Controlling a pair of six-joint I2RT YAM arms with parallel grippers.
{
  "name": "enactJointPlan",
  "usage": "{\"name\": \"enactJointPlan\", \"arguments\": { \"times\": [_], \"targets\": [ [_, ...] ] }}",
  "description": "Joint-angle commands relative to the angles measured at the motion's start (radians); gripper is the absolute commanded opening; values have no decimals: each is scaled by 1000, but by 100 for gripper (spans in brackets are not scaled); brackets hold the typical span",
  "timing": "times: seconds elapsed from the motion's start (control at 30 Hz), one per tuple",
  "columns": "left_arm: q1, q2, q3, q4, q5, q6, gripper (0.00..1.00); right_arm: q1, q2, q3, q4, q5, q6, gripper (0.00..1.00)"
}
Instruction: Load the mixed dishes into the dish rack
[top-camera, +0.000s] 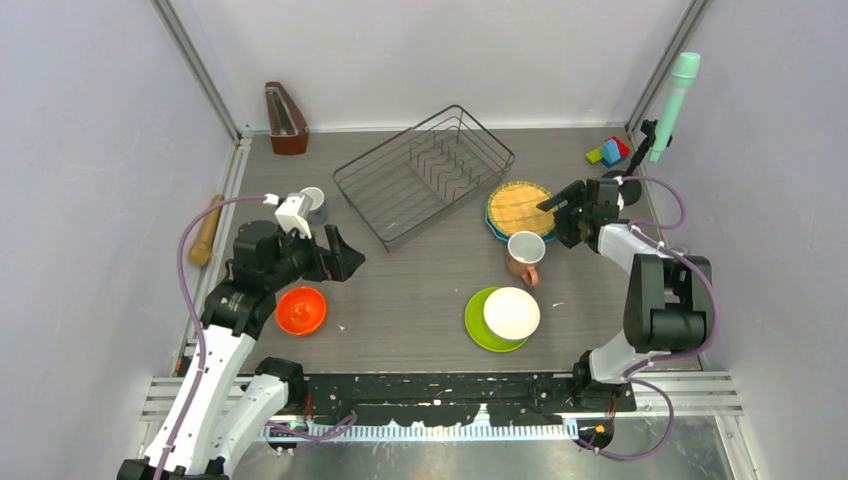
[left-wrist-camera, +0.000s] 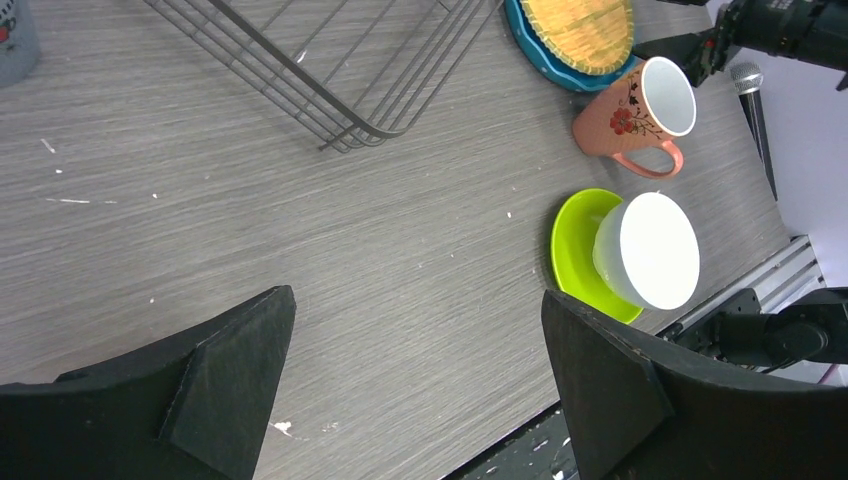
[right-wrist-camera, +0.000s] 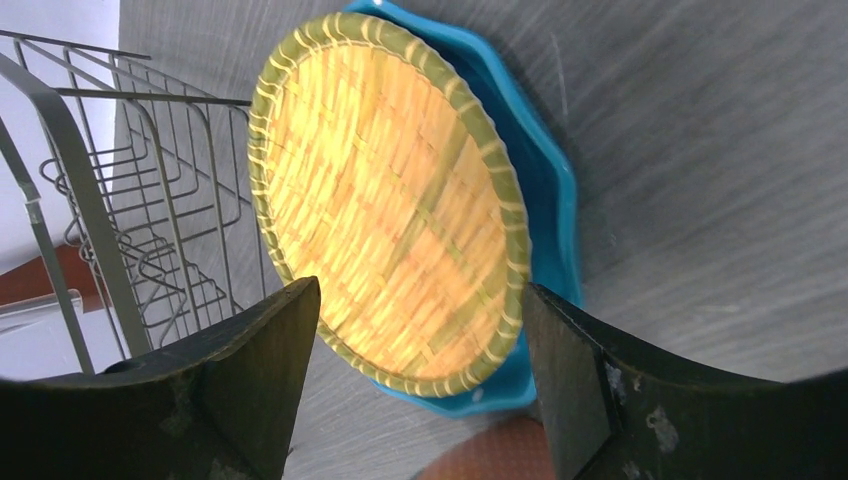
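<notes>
Dishes (top-camera: 511, 313) outside the rack (top-camera: 440, 165): two bowls (top-camera: 300, 310), three plates (top-camera: 519, 207), two mugs (top-camera: 525, 250); both arms' jaws stand apart.

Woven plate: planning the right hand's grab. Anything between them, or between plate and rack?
Nothing visible. The open right hand hovers above the woven plate, which lies on the teal plate beside the dish rack.

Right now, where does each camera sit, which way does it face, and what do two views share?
Top: above, behind the arms, looking down on the table; left gripper and right gripper show.
Left wrist: on the left arm, looking at the white bowl and pink mug; its fingers show.
Right wrist: on the right arm, facing the woven plate; its fingers show.
Shared: both wrist views catch the wire rack.
</notes>
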Motion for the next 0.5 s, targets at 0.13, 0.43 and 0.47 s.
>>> {"name": "enactJointPlan", "arguments": {
  "times": [0.13, 0.43, 0.47],
  "targets": [
    [-6, -26, -5, 27, -5, 24, 97, -10, 112, 90, 83, -39, 38, 80],
    [-7, -2, -7, 41, 7, 21, 96, -14, 119, 58, 78, -15, 50, 84],
    [-7, 1, -7, 42, 11, 21, 96, -17, 127, 59, 83, -26, 49, 83]
  ]
}}
